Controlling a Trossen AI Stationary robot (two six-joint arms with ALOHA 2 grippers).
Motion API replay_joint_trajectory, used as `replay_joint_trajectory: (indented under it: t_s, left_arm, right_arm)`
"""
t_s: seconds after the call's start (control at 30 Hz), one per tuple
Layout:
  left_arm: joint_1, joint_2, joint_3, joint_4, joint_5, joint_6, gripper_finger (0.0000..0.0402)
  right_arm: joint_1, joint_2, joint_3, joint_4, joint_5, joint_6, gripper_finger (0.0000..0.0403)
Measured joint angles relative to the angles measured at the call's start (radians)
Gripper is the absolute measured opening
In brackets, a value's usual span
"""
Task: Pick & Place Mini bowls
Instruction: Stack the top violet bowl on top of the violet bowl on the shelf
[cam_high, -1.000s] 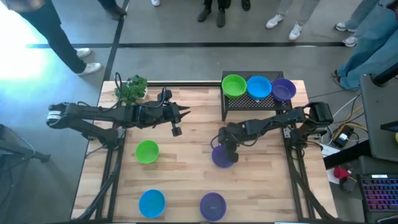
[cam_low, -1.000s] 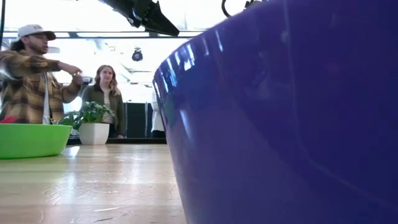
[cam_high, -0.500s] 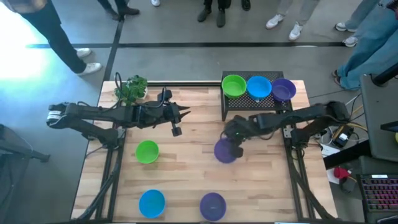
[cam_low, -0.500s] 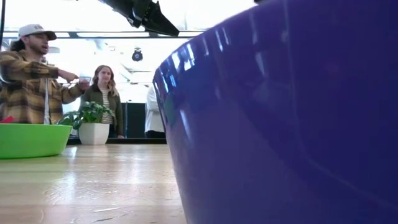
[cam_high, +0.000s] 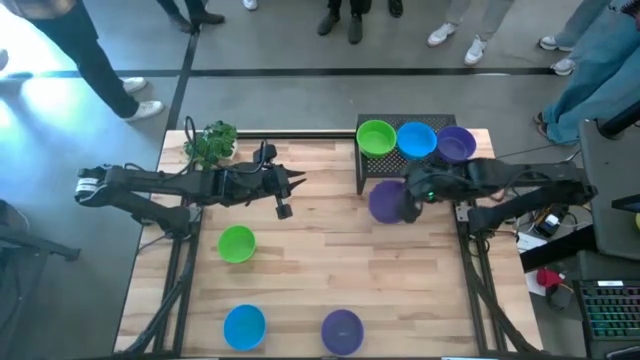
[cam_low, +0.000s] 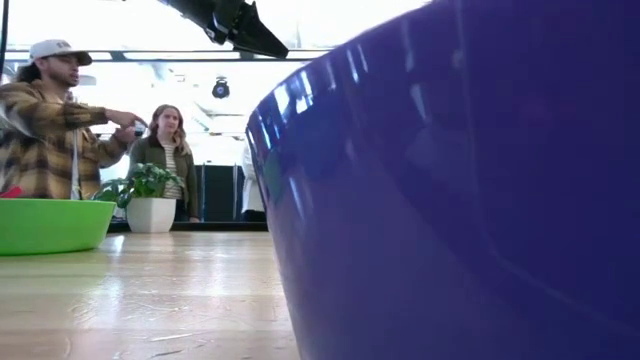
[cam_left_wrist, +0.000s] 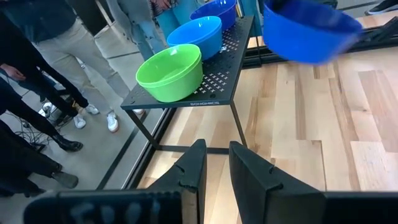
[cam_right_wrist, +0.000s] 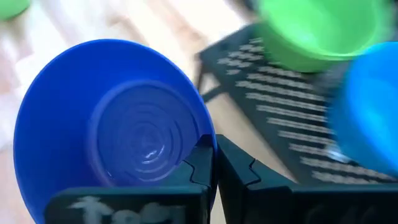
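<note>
Purple bowl carried from frame centre toward black rack | right gripper pinched shut on rim | light, stiff, glossy-slick; rim grip best

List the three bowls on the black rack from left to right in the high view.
green bowl → blue bowl → purple bowl, all on the black rack.

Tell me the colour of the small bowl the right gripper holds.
Purple small round plastic bowl, clearest in the high view.
</note>
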Motion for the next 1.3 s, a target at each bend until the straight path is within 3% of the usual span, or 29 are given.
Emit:
replay_joint_trajectory:
  t_s: [0.6, 1.0, 1.3]
  left_arm:
    - [0.0, 0.0, 0.0, 0.0, 0.004, 0.003, 0.0064]
    - [0.0, 0.0, 0.0, -0.003, 0.008, 0.003, 0.0064]
    - [0.0, 0.0, 0.0, -0.003, 0.01, 0.003, 0.0064]
  right_arm:
    - [-0.122, -0.08, 0.263, -0.513, 0.308, 0.261, 0.0008]
    - [-0.31, -0.095, 0.267, -0.52, 0.398, 0.197, 0.0008]
    - [-0.476, -0.095, 0.24, -0.52, 0.4, 0.132, 0.0008]
